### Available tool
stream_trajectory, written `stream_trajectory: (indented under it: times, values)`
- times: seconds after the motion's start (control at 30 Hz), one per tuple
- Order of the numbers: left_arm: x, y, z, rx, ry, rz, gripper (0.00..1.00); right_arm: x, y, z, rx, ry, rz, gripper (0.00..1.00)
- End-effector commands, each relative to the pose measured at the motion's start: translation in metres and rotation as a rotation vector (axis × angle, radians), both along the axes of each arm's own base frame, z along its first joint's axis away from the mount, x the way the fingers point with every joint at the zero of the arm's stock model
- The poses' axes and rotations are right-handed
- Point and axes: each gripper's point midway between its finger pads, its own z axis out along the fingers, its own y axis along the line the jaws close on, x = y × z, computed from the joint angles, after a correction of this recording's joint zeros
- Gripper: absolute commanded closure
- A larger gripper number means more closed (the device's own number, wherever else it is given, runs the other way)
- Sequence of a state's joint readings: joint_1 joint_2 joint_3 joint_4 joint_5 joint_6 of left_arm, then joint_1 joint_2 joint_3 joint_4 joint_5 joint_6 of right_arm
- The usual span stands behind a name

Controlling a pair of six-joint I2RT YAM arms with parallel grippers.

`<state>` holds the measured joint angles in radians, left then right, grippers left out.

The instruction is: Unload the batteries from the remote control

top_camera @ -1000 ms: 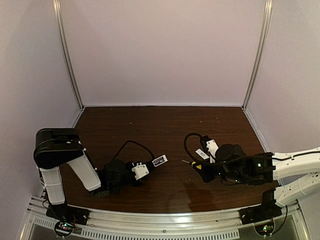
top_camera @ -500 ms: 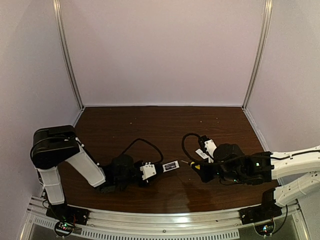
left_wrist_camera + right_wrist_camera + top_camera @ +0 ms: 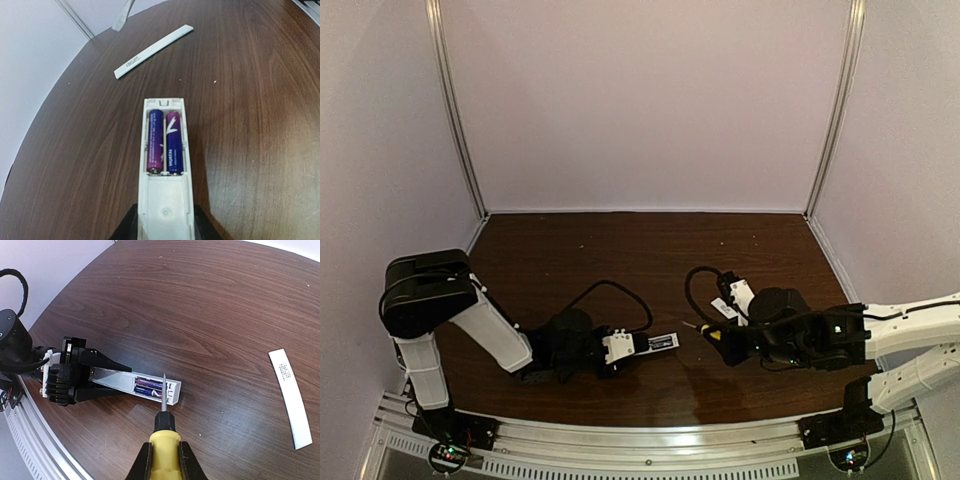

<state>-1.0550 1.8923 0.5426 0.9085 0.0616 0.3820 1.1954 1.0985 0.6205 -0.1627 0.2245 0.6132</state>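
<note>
Right, I see table's near edge close by remote control, open room beyond. Left fingers clamp it, long axis rightward, batteries inside; right fingers pinch screwdriver nearby.

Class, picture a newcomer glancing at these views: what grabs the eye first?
Two purple-blue batteries sit in the open remote control, held by the left gripper. The right gripper holds a yellow-handled screwdriver, tip aimed at them; a white cover strip lies apart on the table.
</note>
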Motion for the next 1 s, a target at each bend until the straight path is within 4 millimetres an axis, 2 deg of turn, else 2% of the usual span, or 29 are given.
stream_trajectory:
  times: [0.0, 0.5, 0.97]
  values:
    - [0.004, -0.008, 0.021, -0.057, -0.029, 0.003, 1.00, -0.008, -0.001, -0.001, 0.008, 0.025, 0.008, 1.00]
    - [0.011, -0.006, 0.021, -0.049, -0.045, 0.040, 1.00, -0.028, 0.012, -0.011, 0.001, 0.083, 0.028, 1.00]
    - [0.023, 0.002, 0.022, -0.042, -0.083, 0.114, 1.00, -0.028, 0.028, -0.019, -0.018, 0.107, 0.044, 1.00]
